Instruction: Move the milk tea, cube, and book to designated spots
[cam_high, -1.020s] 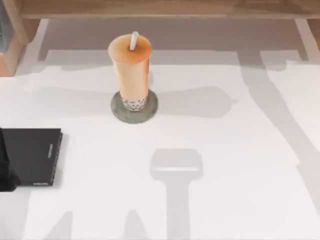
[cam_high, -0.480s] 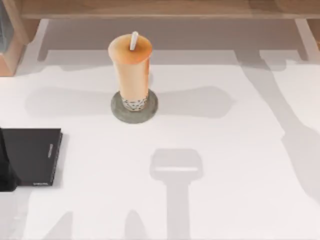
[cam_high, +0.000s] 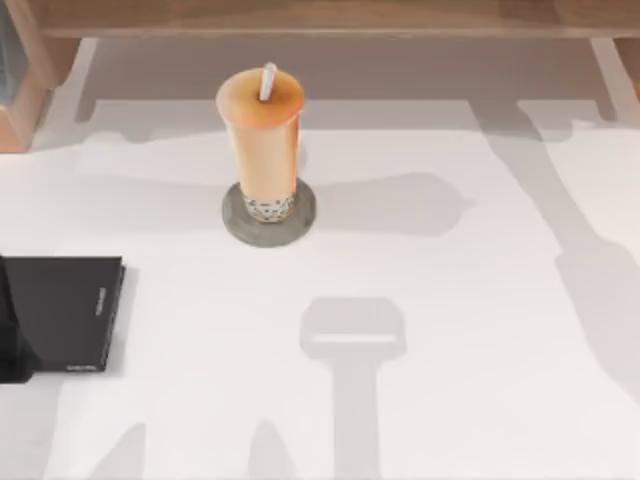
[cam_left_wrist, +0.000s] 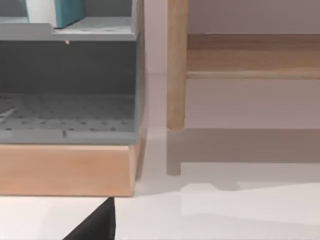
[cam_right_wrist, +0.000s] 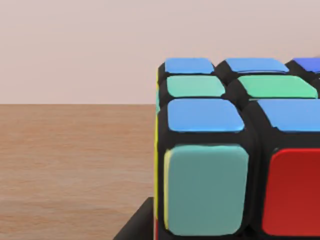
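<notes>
The milk tea (cam_high: 262, 140), an orange-tan cup with a white straw, stands upright on the round grey disc (cam_high: 300, 222) at the table's back middle. The flat black slab (cam_high: 65, 312) lies at the left edge of the table with nothing on top of it. In the right wrist view the cube (cam_right_wrist: 240, 150) sits very close, showing blue, green, teal and red stickers, with a wooden surface behind it. A dark shape (cam_right_wrist: 135, 230) sits under its near corner; I cannot tell what it is. The light-blue book (cam_left_wrist: 62, 11) stands on a grey shelf.
A wooden, grey-lined shelf unit (cam_left_wrist: 67, 167) stands on the table beside a wooden post (cam_left_wrist: 176, 65). A wooden rail (cam_high: 330, 15) runs along the back edge. Arm shadows lie across the white tabletop (cam_high: 450, 300).
The arm shadows on the right and back left of the table have shifted. The milk tea, the disc and the slab have not moved.
</notes>
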